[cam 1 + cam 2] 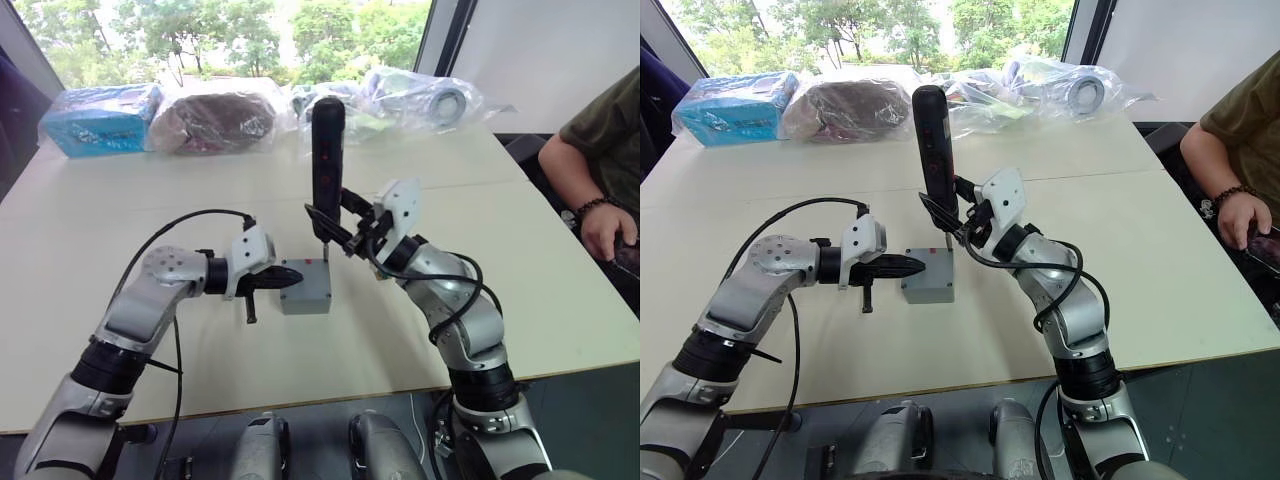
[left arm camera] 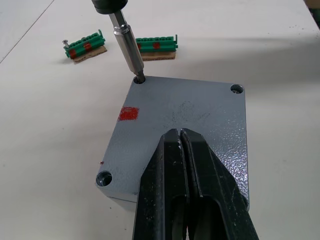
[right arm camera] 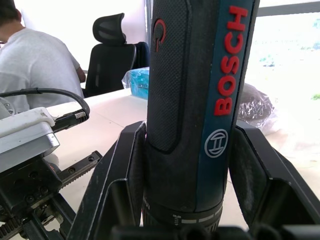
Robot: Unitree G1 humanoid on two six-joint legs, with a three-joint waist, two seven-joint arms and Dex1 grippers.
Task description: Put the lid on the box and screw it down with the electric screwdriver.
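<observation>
While the pale table (image 1: pixel 560 300) runs back to bagged clutter (image 1: pixel 210 115) under the window at 12 o'clock, a seated person's arm (image 1: pixel 595 150) sits at 3. Mid-table, lid (image 2: pixel 185 125) covers box (image 1: pixel 306 298), bare tabletop around. Left gripper (image 2: pixel 182 145), fingers together, presses the lid; right gripper (image 1: pixel 345 232) clamps the upright electric screwdriver (image 1: pixel 326 150), marked BOSCH, bit in a corner hole.

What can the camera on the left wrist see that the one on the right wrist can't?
Left wrist view: the grey lid with its corner holes and red mark, the shut left gripper pressing on it, the metal bit in one corner hole, and two green circuit pieces on the table.

Right wrist view: the right gripper clamping the tool's black body, and a seated person.

Both: the electric screwdriver.
</observation>
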